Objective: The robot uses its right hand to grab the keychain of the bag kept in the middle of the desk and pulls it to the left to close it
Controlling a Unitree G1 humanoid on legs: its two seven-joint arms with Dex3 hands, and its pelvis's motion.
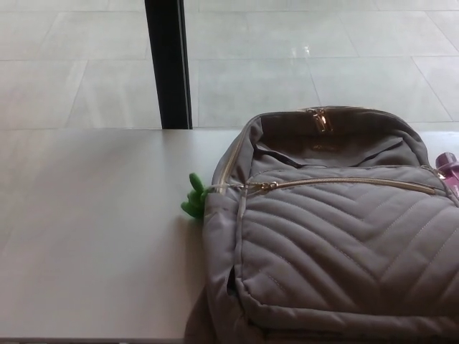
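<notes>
A grey quilted backpack (337, 244) lies flat on the pale desk (93, 236), filling the right half of the head view. A gold zip (344, 181) runs across its front, and the slider end sits at the bag's left edge. There a green keychain (193, 199) hangs off the side and rests on the desk. A second gold zip pull (319, 119) shows at the top of the bag. Neither of my hands shows in the picture.
A purple-pink object (448, 166) pokes out at the bag's right edge. A black post (168, 64) stands behind the desk against a pale tiled floor (301, 57). The desk's front edge runs along the bottom of the view.
</notes>
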